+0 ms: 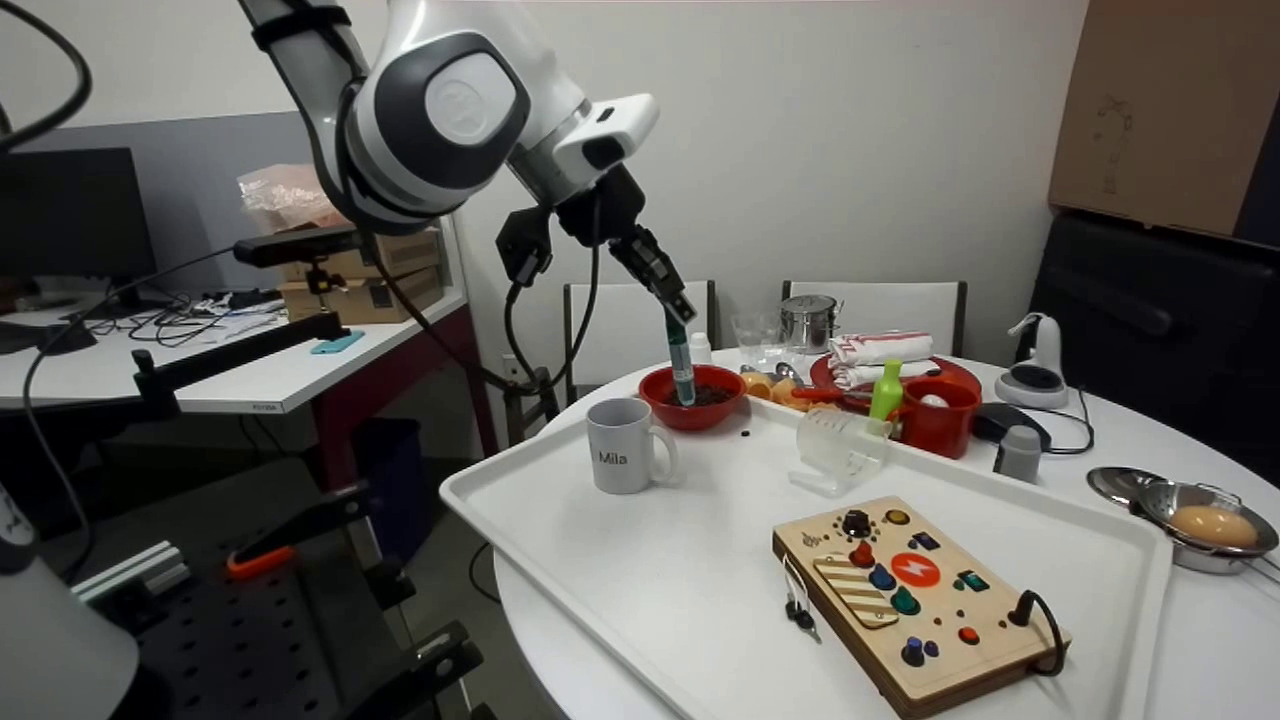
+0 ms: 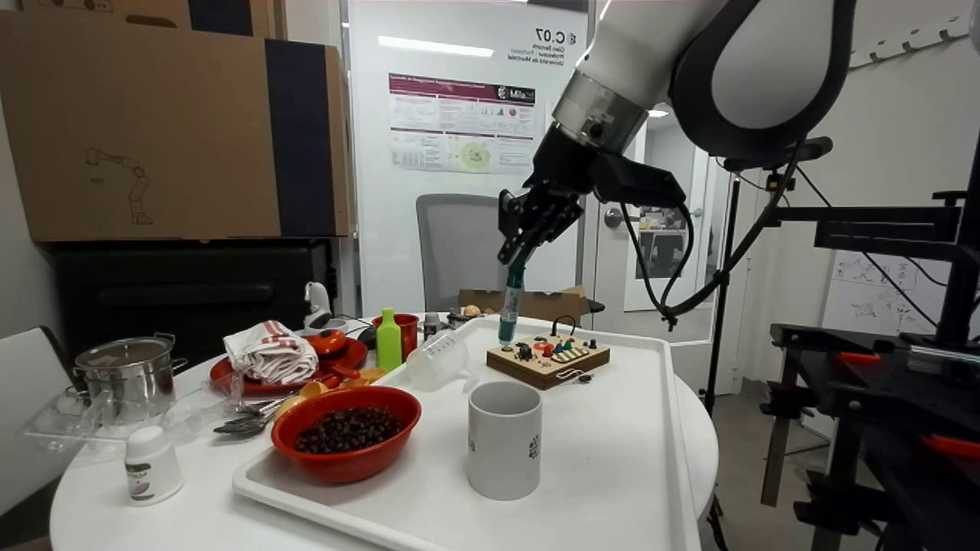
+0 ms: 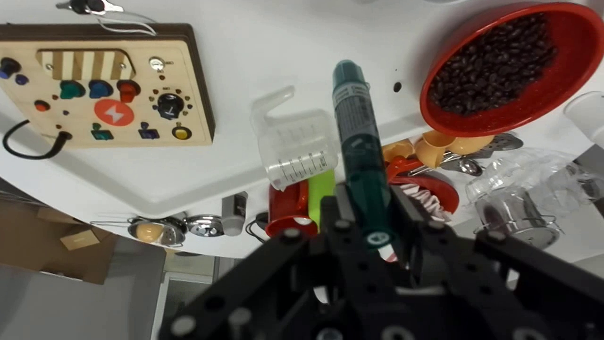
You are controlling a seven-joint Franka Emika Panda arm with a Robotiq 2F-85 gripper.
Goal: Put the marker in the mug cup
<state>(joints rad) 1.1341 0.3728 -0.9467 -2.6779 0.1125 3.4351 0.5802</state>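
The dark teal-green marker (image 1: 681, 365) hangs nearly upright, slightly tilted, from my gripper (image 1: 682, 308). The gripper (image 2: 514, 256) is shut on the marker's upper end, and the marker (image 2: 511, 302) points down. In the wrist view, the marker (image 3: 357, 123) sits between the fingers (image 3: 370, 203) with its far end free. The white-grey mug cup (image 1: 620, 450) stands upright on the tray, handle to one side; it also shows in an exterior view (image 2: 504, 444). The marker is above and away from the mug, not over its opening. The mug is not clearly visible in the wrist view.
The white tray (image 2: 612, 490) holds a red bowl (image 1: 690, 412) of dark beans, a clear measuring cup (image 3: 299, 146) on its side and a wooden knob box (image 1: 915, 600). A green bottle (image 2: 388, 340) and red pot (image 1: 940, 418) stand beyond the tray edge.
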